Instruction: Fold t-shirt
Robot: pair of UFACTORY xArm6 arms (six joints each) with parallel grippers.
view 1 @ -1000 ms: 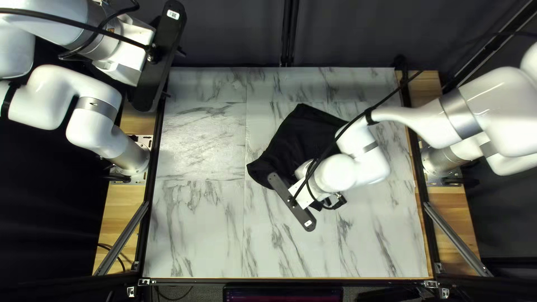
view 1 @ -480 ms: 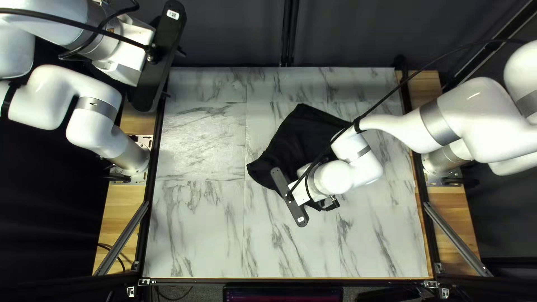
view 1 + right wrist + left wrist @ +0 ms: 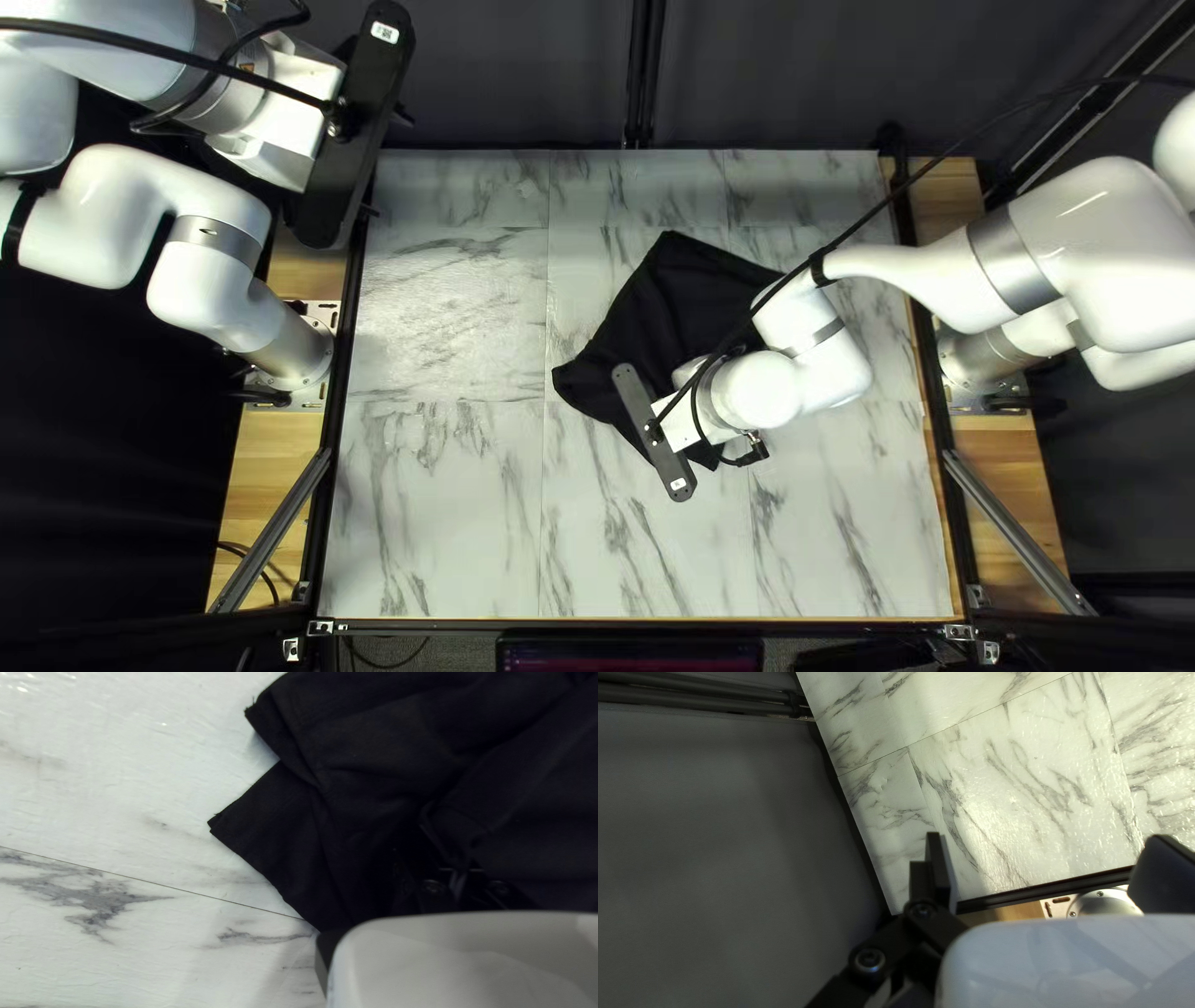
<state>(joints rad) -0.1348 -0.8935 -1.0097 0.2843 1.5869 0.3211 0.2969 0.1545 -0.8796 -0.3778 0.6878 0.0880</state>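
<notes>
Creased black t-shirt, long axis unclear, points a corner at the surface's far edge; right gripper clamps it, left gripper gapes.

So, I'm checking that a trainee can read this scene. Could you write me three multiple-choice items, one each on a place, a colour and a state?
1. Where is the T-shirt?
A) Under the left arm
B) Hung on the curtain
C) On the table, partly beneath the right arm

2. What colour is the T-shirt?
A) Black
B) Red
C) White

3. How does the T-shirt lie?
A) Rolled up
B) Uneven and creased
C) In a neat square

1: C, the top left view shows the right arm crossing over it.
2: A, its cloth is dark against the pale table.
3: B, the right wrist view shows creases and jutting corners.
</notes>
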